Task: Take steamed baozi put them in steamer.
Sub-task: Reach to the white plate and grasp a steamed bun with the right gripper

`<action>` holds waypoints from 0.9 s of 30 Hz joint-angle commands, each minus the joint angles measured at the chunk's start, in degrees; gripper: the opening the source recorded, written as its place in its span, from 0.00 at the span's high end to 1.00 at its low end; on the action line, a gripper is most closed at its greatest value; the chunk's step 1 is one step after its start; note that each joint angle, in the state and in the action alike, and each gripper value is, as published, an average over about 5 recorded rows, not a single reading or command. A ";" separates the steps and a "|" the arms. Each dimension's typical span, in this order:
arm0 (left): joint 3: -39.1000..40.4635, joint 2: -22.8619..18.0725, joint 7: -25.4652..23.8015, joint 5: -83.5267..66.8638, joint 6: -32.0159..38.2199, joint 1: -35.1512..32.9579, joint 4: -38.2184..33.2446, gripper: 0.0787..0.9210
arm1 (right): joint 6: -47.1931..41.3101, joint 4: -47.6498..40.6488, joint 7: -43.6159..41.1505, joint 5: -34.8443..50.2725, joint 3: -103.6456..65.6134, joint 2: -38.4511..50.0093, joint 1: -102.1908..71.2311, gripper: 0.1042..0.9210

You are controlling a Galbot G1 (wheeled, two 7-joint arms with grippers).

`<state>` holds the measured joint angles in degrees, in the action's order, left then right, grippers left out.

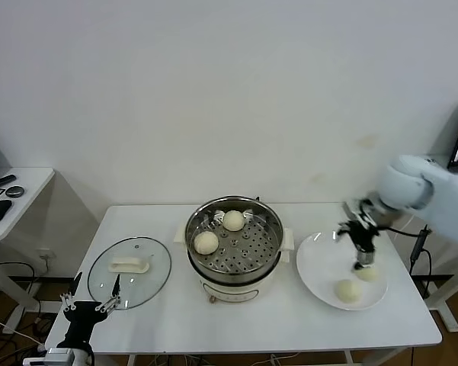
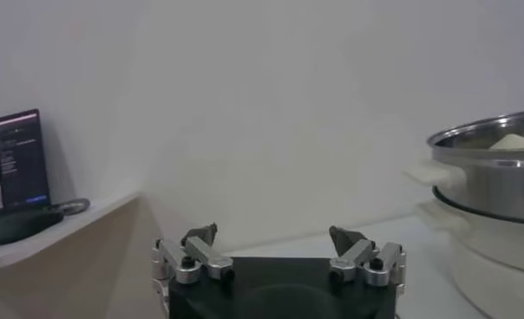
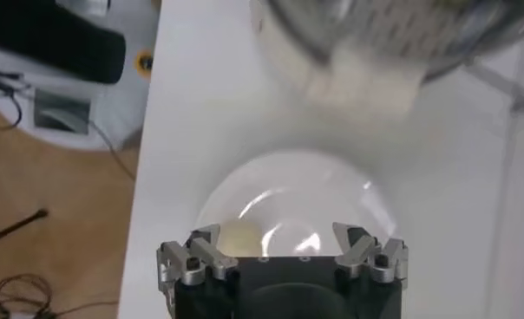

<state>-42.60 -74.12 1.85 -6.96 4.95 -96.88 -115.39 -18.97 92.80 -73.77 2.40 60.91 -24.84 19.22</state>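
The steamer (image 1: 234, 244) stands mid-table with two baozi inside on its perforated tray, one at the back (image 1: 233, 220) and one at the left (image 1: 206, 242). Two more baozi (image 1: 347, 290) (image 1: 366, 273) lie on the white plate (image 1: 320, 259) at the right. My right gripper (image 1: 361, 261) hangs open well above the plate, over the farther bun, holding nothing. In the right wrist view one baozi (image 3: 240, 238) shows on the plate (image 3: 297, 186) just beyond the open right gripper (image 3: 284, 238). My left gripper (image 1: 91, 305) is parked open at the table's front left corner.
A round glass lid (image 1: 129, 272) with a white handle lies flat left of the steamer. A white side table (image 1: 15, 200) with dark items stands farther left. In the left wrist view the steamer (image 2: 496, 173) rises to one side of the left gripper (image 2: 279, 236).
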 commanded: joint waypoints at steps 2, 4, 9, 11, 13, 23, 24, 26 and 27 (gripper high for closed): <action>-0.21 -0.27 0.01 0.25 -0.11 -0.28 -0.22 0.12 | 5.68 -2.27 2.07 -12.12 -23.66 7.66 -31.36 0.12; -0.48 -0.35 0.01 0.26 -0.10 -0.48 -0.32 0.12 | 5.42 -3.52 3.11 -12.59 -24.87 5.84 -33.02 0.12; -1.13 -0.58 0.02 0.25 -0.07 -0.96 -0.49 0.12 | 4.60 -6.10 5.65 -12.73 -25.58 1.42 -33.83 0.12; -1.32 -0.66 0.03 0.25 -0.02 -1.11 -0.46 0.12 | 4.34 -7.24 6.35 -12.75 -25.50 -0.07 -33.58 0.12; -1.51 -0.77 0.04 0.25 0.05 -1.22 -0.39 0.12 | 4.25 -8.57 6.90 -12.81 -25.45 -1.50 -33.39 0.12; -2.19 -0.96 0.08 0.22 0.19 -1.32 -0.18 0.12 | 4.35 -12.91 8.01 -13.43 -25.32 -6.39 -33.85 0.12; -2.19 -0.99 0.08 0.22 0.20 -1.30 -0.15 0.12 | 4.27 -13.35 8.13 -13.37 -25.37 -6.86 -33.85 0.12; -2.19 -1.06 0.09 0.24 0.20 -1.25 -0.13 0.12 | 4.10 -14.15 8.41 -13.30 -25.46 -7.80 -33.82 0.12; -2.19 -1.07 0.09 0.24 0.19 -1.25 -0.13 0.12 | 4.00 -14.44 8.48 -13.25 -25.47 -8.20 -33.78 0.12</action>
<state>-44.72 -75.18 1.93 -6.76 5.12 -98.11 -115.56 -15.11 81.84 -66.49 -9.69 37.50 -29.32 -11.73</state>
